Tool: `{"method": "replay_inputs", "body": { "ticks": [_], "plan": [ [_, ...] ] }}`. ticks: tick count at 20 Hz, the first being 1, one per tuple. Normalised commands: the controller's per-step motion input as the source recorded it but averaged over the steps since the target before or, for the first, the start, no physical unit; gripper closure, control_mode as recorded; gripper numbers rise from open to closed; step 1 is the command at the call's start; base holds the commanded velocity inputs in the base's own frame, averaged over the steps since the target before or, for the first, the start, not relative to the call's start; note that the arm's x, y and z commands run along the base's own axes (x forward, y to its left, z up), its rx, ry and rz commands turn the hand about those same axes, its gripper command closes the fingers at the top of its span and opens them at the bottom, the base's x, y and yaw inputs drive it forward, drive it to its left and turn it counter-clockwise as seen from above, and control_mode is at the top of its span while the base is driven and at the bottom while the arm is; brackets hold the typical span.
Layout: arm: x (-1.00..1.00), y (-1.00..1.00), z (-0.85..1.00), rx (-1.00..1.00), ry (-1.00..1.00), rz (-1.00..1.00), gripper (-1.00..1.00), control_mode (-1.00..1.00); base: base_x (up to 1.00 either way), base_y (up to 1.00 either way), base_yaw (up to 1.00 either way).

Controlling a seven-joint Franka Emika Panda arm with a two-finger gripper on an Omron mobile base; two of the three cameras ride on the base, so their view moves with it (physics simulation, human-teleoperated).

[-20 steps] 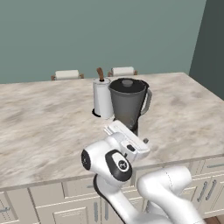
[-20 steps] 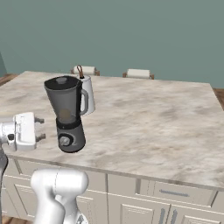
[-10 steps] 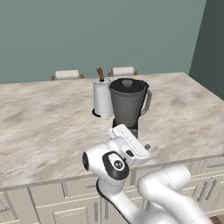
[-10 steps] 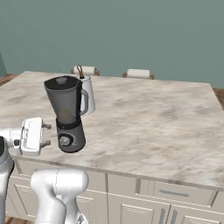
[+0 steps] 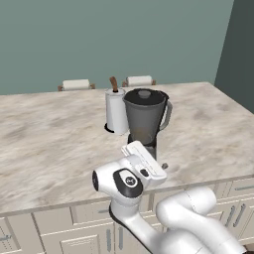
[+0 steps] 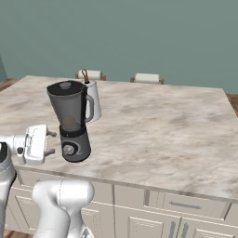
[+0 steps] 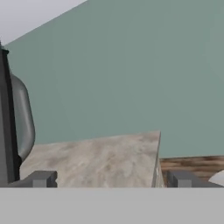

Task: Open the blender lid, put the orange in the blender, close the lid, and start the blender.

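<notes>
Hovering wide open and empty, your claw (image 6: 50, 142) sits at nine o'clock of the tall dark-grey blender (image 6: 71, 119) on the marble surface (image 6: 153, 130); its round lid (image 6: 65, 86) caps the jar, well above.

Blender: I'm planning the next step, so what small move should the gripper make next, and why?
Probably move the open gripper toward the knob on the blender's base. The lid already sits on the blender, while the gripper hangs low beside the base, empty, jaws wide apart.
</notes>
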Motion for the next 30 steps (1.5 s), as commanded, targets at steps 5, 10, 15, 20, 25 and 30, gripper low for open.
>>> {"method": "replay_inputs", "body": {
  "ticks": [5, 10, 15, 20, 25, 30],
  "plan": [
    [0.13, 0.00, -0.23, 0.00, 0.01, 0.00, -1.00, -1.00, 0.00, 0.00, 0.00],
    [0.14, 0.00, -0.15, 0.00, 0.00, 0.00, -1.00, -1.00, 0.00, 0.00, 0.00],
    [0.12, 0.00, -0.03, 0.00, 0.00, -0.02, -1.00, -1.00, 0.00, 0.00, 0.00],
    [0.07, -0.02, -0.01, 0.00, 0.00, -0.04, -1.00, -1.00, 0.00, 0.00, 0.00],
    [0.09, 0.00, -0.15, 0.00, 0.00, -0.05, -1.00, -1.00, 0.00, 0.00, 0.00],
    [0.12, 0.00, -0.15, 0.00, 0.00, -0.04, -1.00, -1.00, 0.00, 0.00, 0.00]
  ]
}}
